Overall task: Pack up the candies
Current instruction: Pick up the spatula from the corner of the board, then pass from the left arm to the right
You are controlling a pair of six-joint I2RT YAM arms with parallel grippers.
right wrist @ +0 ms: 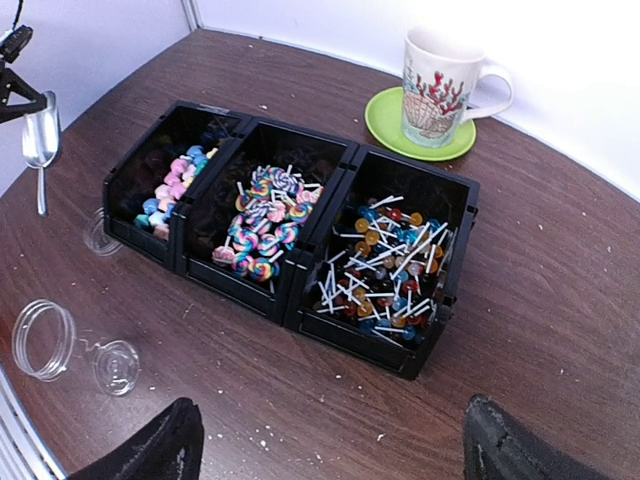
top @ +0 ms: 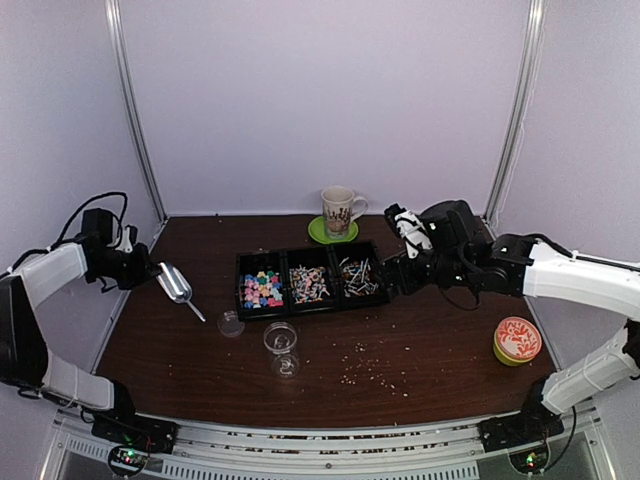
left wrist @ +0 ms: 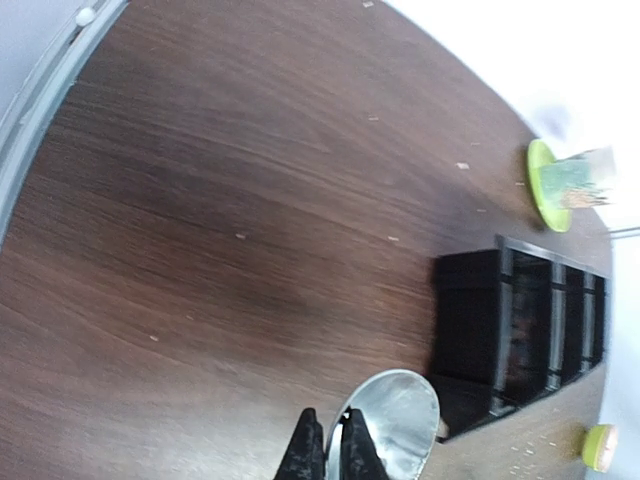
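On a dark wooden table (top: 440,340), walled in pale lilac, you have three black bins (top: 285,258) side by side at the centre, holding the candies (top: 262,290). Your left gripper (top: 150,270), near the table's left edge, is clamped on a metal scoop (top: 175,285). Your right gripper (right wrist: 330,450) stands wide apart just right of the bins. Behind the bins a mug (top: 338,210) sits on a green coaster (top: 322,235). In front lie a clear jar (top: 282,345), a clear lid (top: 231,323) and crumbs (top: 365,370), with an orange tin (top: 517,340) to the right.

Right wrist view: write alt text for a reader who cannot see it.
Three black bins on a dark wooden table hold pastel candies, swirl lollipops and ball lollipops. A mug on a green coaster stands behind; the open right gripper frames the bottom edge.
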